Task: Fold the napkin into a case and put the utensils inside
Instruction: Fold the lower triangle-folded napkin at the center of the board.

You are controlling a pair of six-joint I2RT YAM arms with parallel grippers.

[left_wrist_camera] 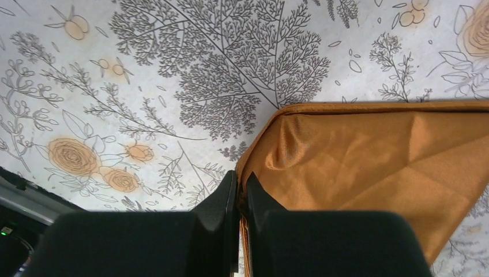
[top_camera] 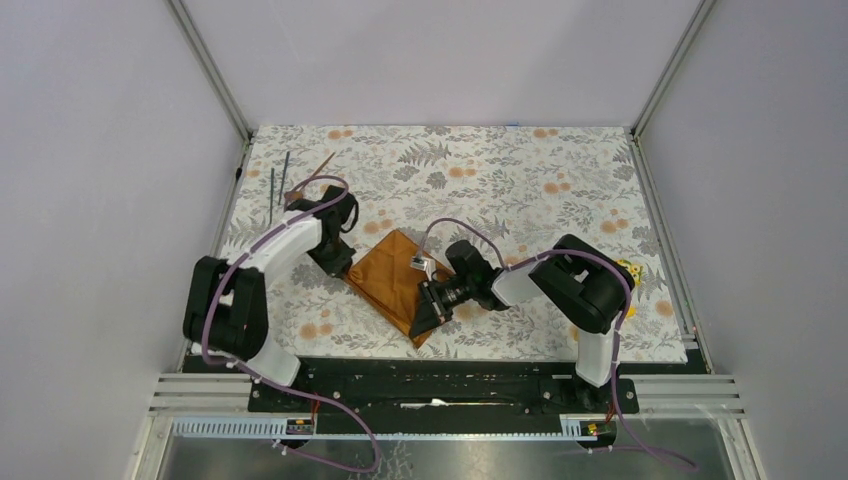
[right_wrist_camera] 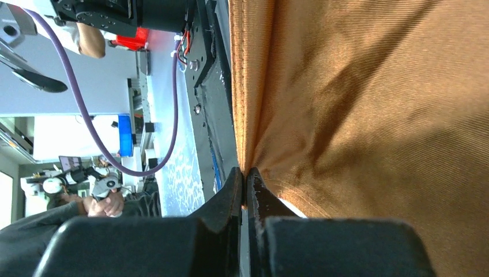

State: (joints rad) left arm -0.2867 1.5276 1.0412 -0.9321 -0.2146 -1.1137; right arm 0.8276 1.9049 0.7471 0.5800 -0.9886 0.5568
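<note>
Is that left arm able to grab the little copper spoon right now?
Probably not yet: the left gripper is shut on an edge of the napkin. The spoon lies bare on the tablecloth just beyond that arm, so once it lets go, likely yes.

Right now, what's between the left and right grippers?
The napkin alone, per the top view: left gripper shut near its left corner, right gripper shut on its near-left edge.
</note>
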